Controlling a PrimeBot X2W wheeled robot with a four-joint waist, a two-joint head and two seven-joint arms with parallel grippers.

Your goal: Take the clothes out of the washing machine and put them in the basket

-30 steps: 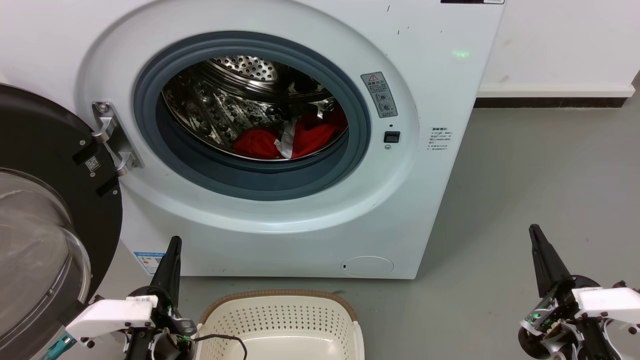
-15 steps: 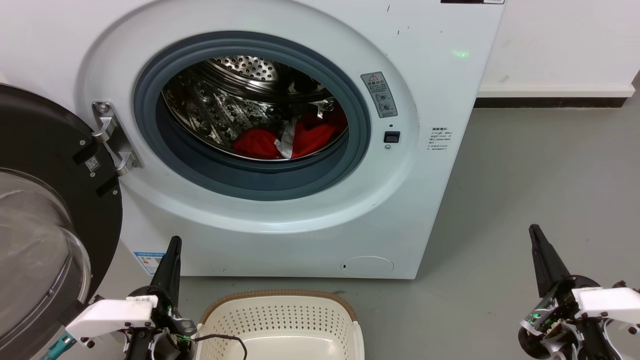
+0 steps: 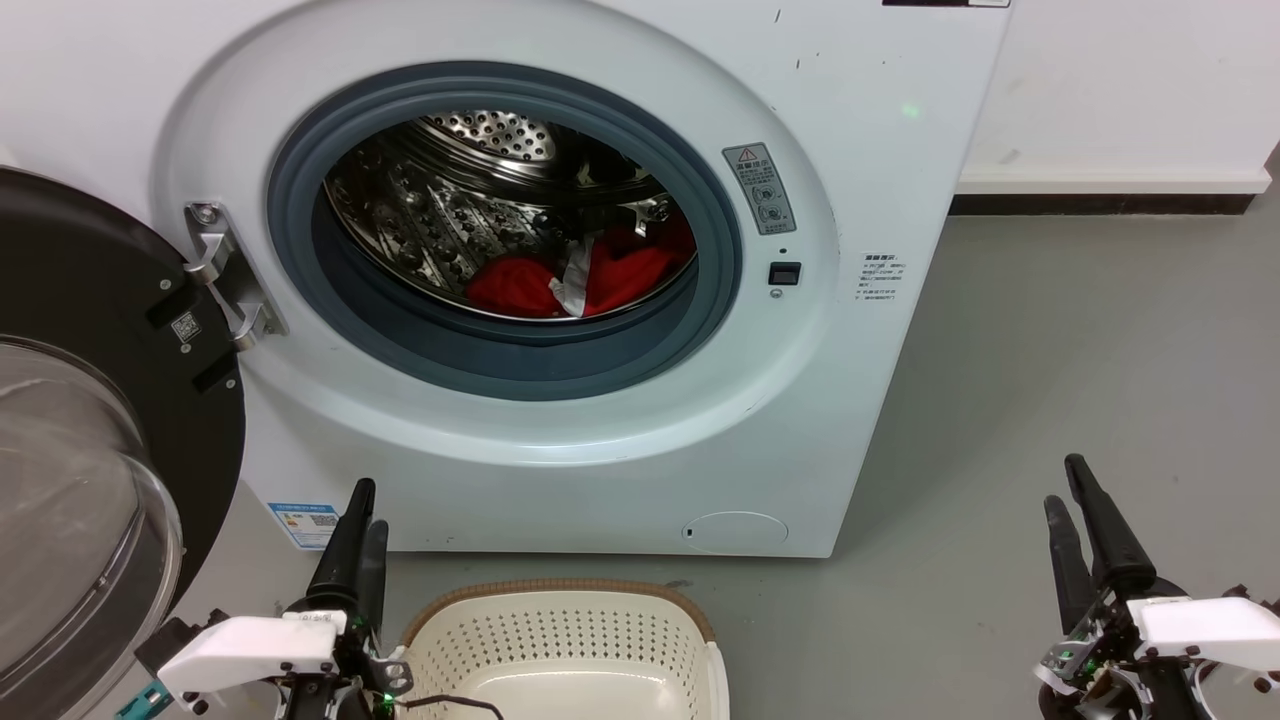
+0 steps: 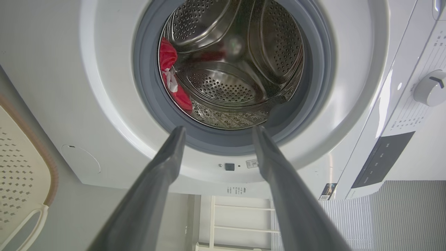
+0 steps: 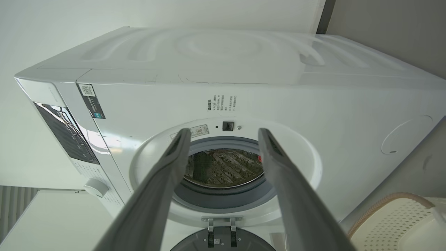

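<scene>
The washing machine [image 3: 600, 480] stands with its porthole open. The red clothes [image 3: 620, 275] with a white strip lie low in the steel drum [image 3: 450, 220], toward its right. The cream basket [image 3: 560, 640] sits on the floor right in front of the machine. My left gripper [image 3: 366, 508] is open just left of the basket, low before the machine. My right gripper [image 3: 1066, 482] is open over the floor, far right. In the left wrist view the left gripper [image 4: 218, 129] points at the porthole, with the clothes [image 4: 170, 75] at the drum's edge. The right gripper [image 5: 223, 132] also faces the machine [image 5: 313, 104].
The black-framed glass door [image 3: 100, 450] hangs open at the left, close beside my left arm. Grey floor [image 3: 1050, 330] stretches to the right of the machine up to a white wall [image 3: 1120, 90] with a dark skirting strip.
Each gripper showed one dark finger profile before and now shows two fingers apart. Both wrists have shifted slightly and sit a little lower in the head view. Clothes and basket have not moved.
</scene>
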